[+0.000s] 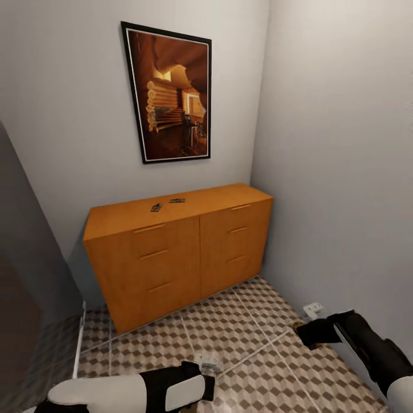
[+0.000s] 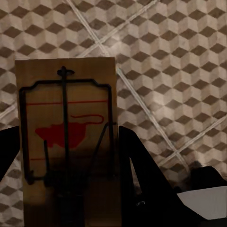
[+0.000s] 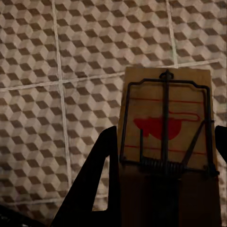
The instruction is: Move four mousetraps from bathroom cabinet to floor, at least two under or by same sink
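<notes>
framed picture [image 1: 167,92] above cabinet [image 1: 172,252]; two mousetraps [image 1: 167,204] on top.

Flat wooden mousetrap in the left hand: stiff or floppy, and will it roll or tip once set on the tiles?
Probably stiff: the flat tan wooden mousetrap sticks straight out past the left hand without sagging. Likely light, being a thin slab with wire parts. It should lie flat on the cube-patterned tile floor, not roll.

The robot's rounded glossy white left and right forearms [image 1: 367,344] end in matte black wedge-fingered tools.
</notes>
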### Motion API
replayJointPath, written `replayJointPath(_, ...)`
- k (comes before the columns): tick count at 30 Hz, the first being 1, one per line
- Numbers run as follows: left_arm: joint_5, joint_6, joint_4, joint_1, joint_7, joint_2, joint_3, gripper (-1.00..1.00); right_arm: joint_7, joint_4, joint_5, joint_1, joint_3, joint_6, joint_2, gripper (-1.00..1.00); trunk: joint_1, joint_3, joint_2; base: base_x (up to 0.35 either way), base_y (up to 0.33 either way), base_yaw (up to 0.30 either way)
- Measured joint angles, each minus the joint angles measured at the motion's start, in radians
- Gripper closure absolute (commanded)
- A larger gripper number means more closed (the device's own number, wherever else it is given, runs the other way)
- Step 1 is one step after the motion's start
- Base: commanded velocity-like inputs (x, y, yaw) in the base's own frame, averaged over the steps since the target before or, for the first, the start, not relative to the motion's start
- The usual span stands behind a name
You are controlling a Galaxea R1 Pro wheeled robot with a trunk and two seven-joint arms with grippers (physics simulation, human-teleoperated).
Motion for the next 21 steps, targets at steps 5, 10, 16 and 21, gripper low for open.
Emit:
replayJointPath(5,0.004,-0.123,0.094,0.104,-0.083,0.005,-0.107,1.00,-0.105,0.413,0.058,0.012,0.001,-0.352,0.066,1.00,0.000,0.000,0.000,-0.327,0.000,0.000)
replayJointPath(10,0.001,-0.255,0.163,0.190,-0.153,0.068,-0.134,1.00,-0.272,0.808,0.059,0.013,0.000,-0.682,0.142,1.00,0.000,0.000,0.000,-0.233,0.000,0.000)
replayJointPath(16,0.004,-0.265,0.262,0.264,-0.310,0.085,-0.136,1.00,-0.353,0.888,0.057,0.063,-0.002,-0.758,0.154,1.00,0.000,0.003,0.000,-0.066,0.000,0.178)
replayJointPath(21,0.005,-0.265,0.281,0.276,-0.344,0.088,-0.136,1.00,-0.477,0.891,0.057,0.113,-0.002,-0.820,0.188,1.00,0.000,0.005,0.000,-0.003,0.000,0.272)
